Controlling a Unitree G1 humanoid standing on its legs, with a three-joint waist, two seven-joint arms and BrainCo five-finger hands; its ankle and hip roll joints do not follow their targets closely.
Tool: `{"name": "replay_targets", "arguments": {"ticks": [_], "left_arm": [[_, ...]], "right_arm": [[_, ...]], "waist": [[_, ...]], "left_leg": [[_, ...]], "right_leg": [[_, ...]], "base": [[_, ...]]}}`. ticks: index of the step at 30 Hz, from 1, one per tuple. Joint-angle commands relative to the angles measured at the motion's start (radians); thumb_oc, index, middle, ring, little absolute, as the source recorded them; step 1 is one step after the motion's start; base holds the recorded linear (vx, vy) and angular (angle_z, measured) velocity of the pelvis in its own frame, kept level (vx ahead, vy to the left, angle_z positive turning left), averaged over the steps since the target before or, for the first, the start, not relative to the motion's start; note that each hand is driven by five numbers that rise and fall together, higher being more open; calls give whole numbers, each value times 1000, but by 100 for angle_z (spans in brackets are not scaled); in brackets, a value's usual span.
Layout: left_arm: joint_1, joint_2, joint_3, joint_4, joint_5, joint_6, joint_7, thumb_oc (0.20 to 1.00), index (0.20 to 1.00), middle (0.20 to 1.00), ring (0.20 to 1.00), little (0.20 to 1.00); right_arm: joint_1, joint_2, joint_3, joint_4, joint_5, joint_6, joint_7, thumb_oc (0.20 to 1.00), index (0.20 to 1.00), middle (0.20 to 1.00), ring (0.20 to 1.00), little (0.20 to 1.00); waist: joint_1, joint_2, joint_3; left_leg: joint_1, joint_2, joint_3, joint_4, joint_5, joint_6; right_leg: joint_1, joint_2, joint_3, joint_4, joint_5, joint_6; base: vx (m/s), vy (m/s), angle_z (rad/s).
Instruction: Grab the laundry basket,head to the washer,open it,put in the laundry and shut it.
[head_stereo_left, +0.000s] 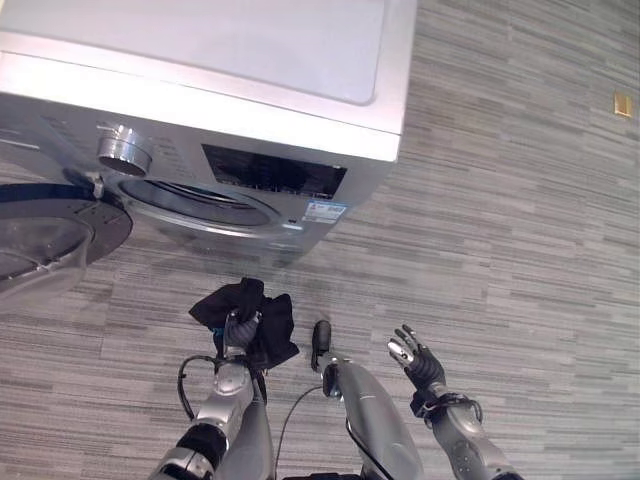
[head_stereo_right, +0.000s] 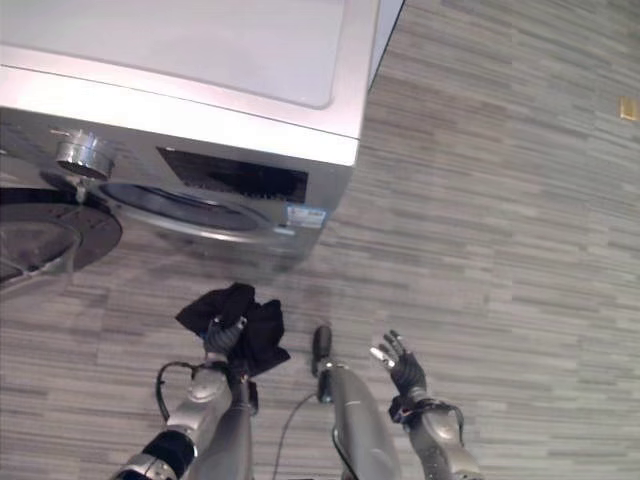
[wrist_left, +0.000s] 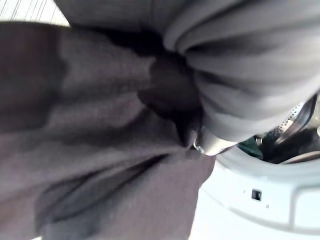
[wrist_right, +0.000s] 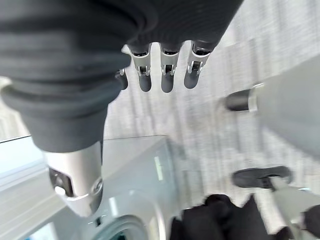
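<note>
Dark laundry (head_stereo_left: 262, 318) bunched up in the left robot hand (head_stereo_left: 238, 331) is held out in front of the washer (head_stereo_left: 250, 90) and a bit below its opening. Fingers are curled right into the cloth, so that hand has a solid grab on it. Looks like soft, heavy knit stuff, all folds and creases in the left wrist view.

Working left to right from the washer: its round door (head_stereo_left: 50, 235) is swung wide open on the left, glass bowl in a dark ring. Next a shiny metal dial (head_stereo_left: 124, 150), then the drum opening (head_stereo_left: 195, 203) with a smooth chrome rim, then a dark glossy display panel (head_stereo_left: 272, 172). Body is boxy, silver-grey, flat pale top.

Off to the right of the washer's front, over the striped grey floor (head_stereo_left: 520, 200), the right robot hand (head_stereo_left: 412, 358) hangs with fingers spread and nothing in it.

So I'd say we're on the "put in the laundry" step. Next move would be pushing the bundle up and forward through that rim, letting go, then shutting the door.
</note>
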Motion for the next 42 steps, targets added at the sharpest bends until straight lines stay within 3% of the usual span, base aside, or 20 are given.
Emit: {"name": "replay_targets", "arguments": {"ticks": [1, 8, 17, 19, 25, 27, 33, 37, 38, 40, 41, 42], "left_arm": [[-68, 27, 21, -49, -30, -106, 45, 200, 200, 200, 200, 200], [-301, 127, 148, -24, -89, -146, 157, 200, 200, 200, 200, 200], [-630, 289, 221, 48, -215, -183, 234, 200, 200, 200, 200, 200], [-741, 341, 195, 98, -228, -174, 231, 200, 200, 200, 200, 200], [-1003, 368, 125, 248, -338, -147, 179, 200, 200, 200, 200, 200], [-1157, 392, 114, 327, -466, -136, 150, 200, 200, 200, 200, 200], [-1387, 493, 42, 353, -547, -137, 158, 200, 200, 200, 200, 200], [-1507, 541, -50, 289, -498, -153, 206, 200, 200, 200, 200, 200], [-1570, 567, -117, 207, -458, -181, 234, 200, 200, 200, 200, 200], [-1585, 579, -132, 156, -437, -205, 259, 200, 200, 200, 200, 200], [-1607, 570, -152, 1, -416, -287, 280, 200, 200, 200, 200, 200], [-1597, 568, -148, -8, -412, -289, 285, 200, 200, 200, 200, 200]], "right_arm": [[-3, 7, 8, -69, -15, -24, 4, 1000, 1000, 1000, 1000, 1000], [-58, 6, 30, -35, -25, -45, -22, 1000, 1000, 1000, 1000, 1000], [-117, -1, 33, 14, -24, -56, -49, 1000, 1000, 1000, 1000, 1000], [-128, -9, 27, 4, -15, -69, -56, 1000, 1000, 1000, 1000, 1000], [-147, -48, 7, -47, 0, -83, -69, 1000, 1000, 1000, 1000, 1000], [-150, -92, -16, -99, 4, -79, -73, 1000, 1000, 1000, 1000, 1000], [-111, -194, -92, -190, 9, -62, -57, 1000, 1000, 1000, 1000, 1000], [-61, -252, -150, -226, 5, -52, -47, 1000, 1000, 1000, 1000, 1000], [-9, -293, -185, -255, 16, -51, -31, 1000, 1000, 1000, 1000, 1000], [17, -308, -204, -275, 22, -46, -17, 1000, 1000, 1000, 1000, 1000], [66, -333, -223, -296, 24, -42, 2, 1000, 1000, 1000, 1000, 1000], [71, -334, -226, -299, 24, -40, 2, 1000, 1000, 1000, 1000, 1000]], "waist": [[-12, -44, 18], [-44, -68, 38], [-91, -117, 49], [-115, -126, 49], [-174, -130, 49], [-203, -121, 41], [-234, -104, 15], [-239, -100, 4], [-245, -96, -3], [-244, -98, -6], [-248, -105, -15], [-246, -104, -17]], "left_leg": [[-7, 23, 24, 36, -77, -4], [-76, 30, 17, 78, -116, -14], [-191, 32, 3, 146, -152, -13], [-233, 30, 2, 170, -166, -10], [-303, 22, -1, 178, -171, -8], [-326, 14, -1, 172, -167, -5], [-349, 5, 3, 174, -178, 3], [-360, -5, 9, 192, -194, 10], [-365, -9, 11, 209, -207, 13], [-369, -11, 13, 216, -213, 13], [-377, -14, 13, 225, -222, 14], [-378, -14, 13, 226, -223, 14]], "right_leg": [[144, -56, -61, -248, 67, 82], [80, -55, -59, -223, 50, 92], [-20, -53, -55, -198, 57, 98], [-59, -55, -53, -187, 60, 100], [-121, -57, -46, -191, 67, 107], [-147, -58, -36, -194, 73, 113], [-171, -59, -17, -203, 87, 127], [-173, -58, -2, -214, 97, 133], [-168, -58, 6, -222, 99, 136], [-169, -57, 10, -226, 101, 138], [-171, -55, 14, -233, 104, 138], [-172, -55, 14, -233, 104, 138]], "base": [[-39, -12, 2], [17, -1, 2], [-5, -7, 2], [0, 0, 0], [18, 16, -1], [56, 50, 3], [34, 51, -1], [33, 38, -7], [40, 35, -2], [25, 23, 4], [17, 1, 4], [32, -1, 4]]}}
